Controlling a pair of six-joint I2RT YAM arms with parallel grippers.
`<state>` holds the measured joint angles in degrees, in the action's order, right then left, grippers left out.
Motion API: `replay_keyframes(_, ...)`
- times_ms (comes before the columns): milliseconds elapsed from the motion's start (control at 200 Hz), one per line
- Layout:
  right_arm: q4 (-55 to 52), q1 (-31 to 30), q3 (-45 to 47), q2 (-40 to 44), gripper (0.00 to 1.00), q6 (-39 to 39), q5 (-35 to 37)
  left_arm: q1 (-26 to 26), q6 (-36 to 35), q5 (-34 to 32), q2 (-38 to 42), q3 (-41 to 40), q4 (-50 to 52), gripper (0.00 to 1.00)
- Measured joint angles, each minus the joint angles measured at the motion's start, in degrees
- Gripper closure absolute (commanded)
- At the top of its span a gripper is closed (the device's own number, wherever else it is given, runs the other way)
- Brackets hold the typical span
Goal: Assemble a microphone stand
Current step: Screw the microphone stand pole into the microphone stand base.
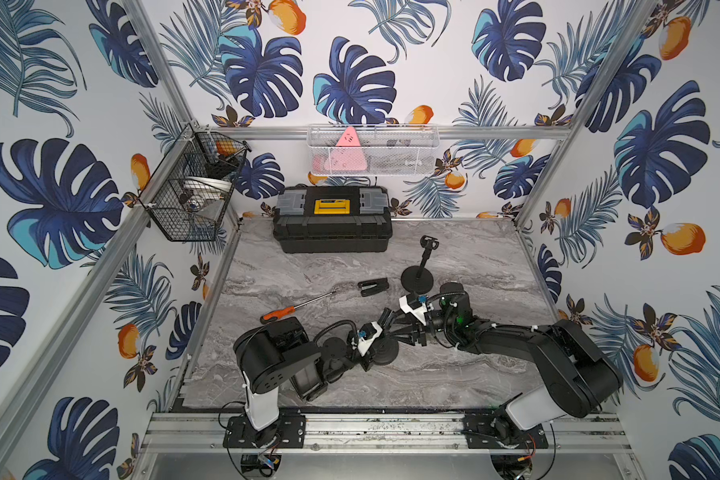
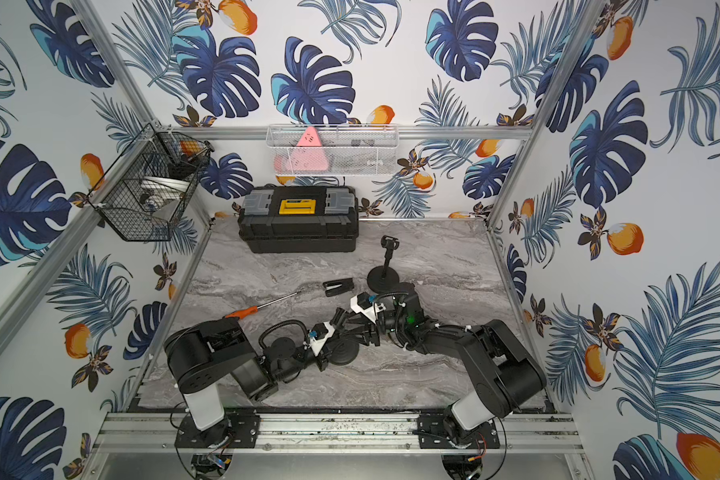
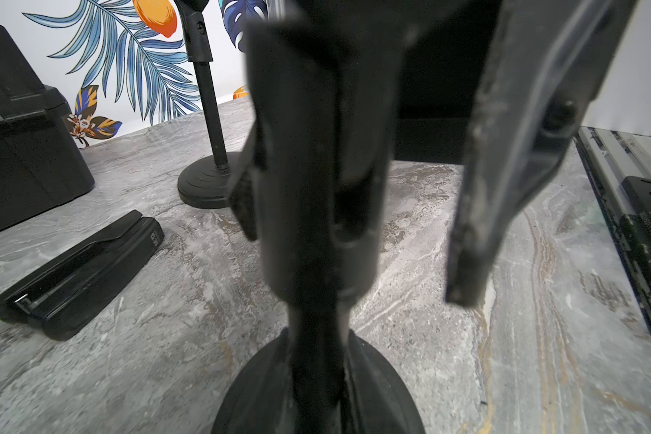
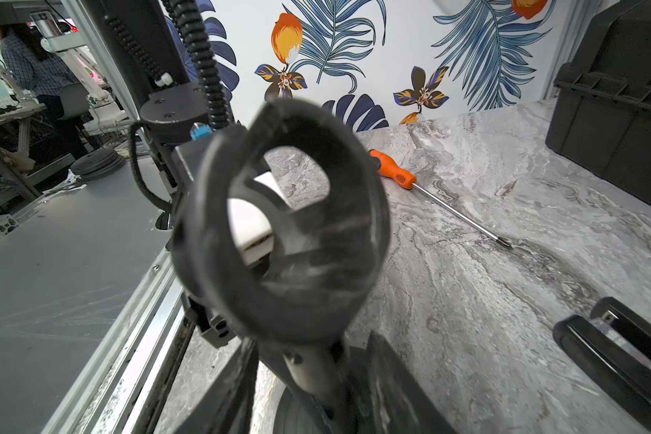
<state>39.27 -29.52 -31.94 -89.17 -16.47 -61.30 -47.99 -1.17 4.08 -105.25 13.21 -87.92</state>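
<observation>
A round black base [image 1: 385,352] [image 3: 386,394] sits on the marble table near the front. My left gripper [image 3: 320,375] [image 1: 381,329] is shut on the thin black pole [image 3: 318,330] rising from it. On the pole's top sits a black microphone clip [image 4: 286,225] [image 3: 316,169] with an open ring. My right gripper [image 4: 316,349] [image 1: 398,326] reaches in from the right, and its fingers [image 4: 241,375] close on the clip's neck just under the ring. In both top views the two grippers meet over the base and hide the pole.
A second stand [image 1: 417,279] [image 3: 207,112] with a clip on top stands just behind. A black stapler and an orange-handled screwdriver [image 1: 296,307] [image 4: 395,174] lie on the table. A black toolbox [image 1: 332,220] sits at the back wall.
</observation>
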Motion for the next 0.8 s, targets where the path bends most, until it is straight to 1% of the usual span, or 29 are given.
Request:
replay_keyframes(215,2.51,-0.26,-1.2,-1.18,0.62,1.07,-1.14,0.0,0.0,0.17,-0.37,0.26,-0.24,0.79)
replay_keyframes(265,2.6,-0.44,-1.2,-1.18,0.66,1.07,-1.29,0.0,0.0,0.17,-0.37,0.26,-0.24,0.79)
replay_keyframes(335,2.51,-0.68,-1.31,-1.16,0.76,0.98,-1.57,0.0,0.0,0.17,-0.37,0.26,-0.24,0.78)
replay_keyframes(465,1.88,-1.33,-1.57,-0.59,1.0,-3.45,0.35,0.0,1.57,0.59,-0.37,0.26,-0.35,0.76)
replay_keyframes(540,1.64,-1.73,-1.57,-0.39,1.0,-3.89,1.16,0.02,1.55,0.44,-0.35,0.24,-0.35,0.71)
replay_keyframes(671,1.4,-2.34,-0.74,0.31,1.0,-3.96,1.27,-0.02,1.05,0.68,-0.13,-0.04,1.01,0.65)
replay_keyframes(801,3.54,-3.04,1.99,2.16,1.0,-4.09,3.48,-0.04,1.05,0.04,1.05,-0.76,1.38,0.62)
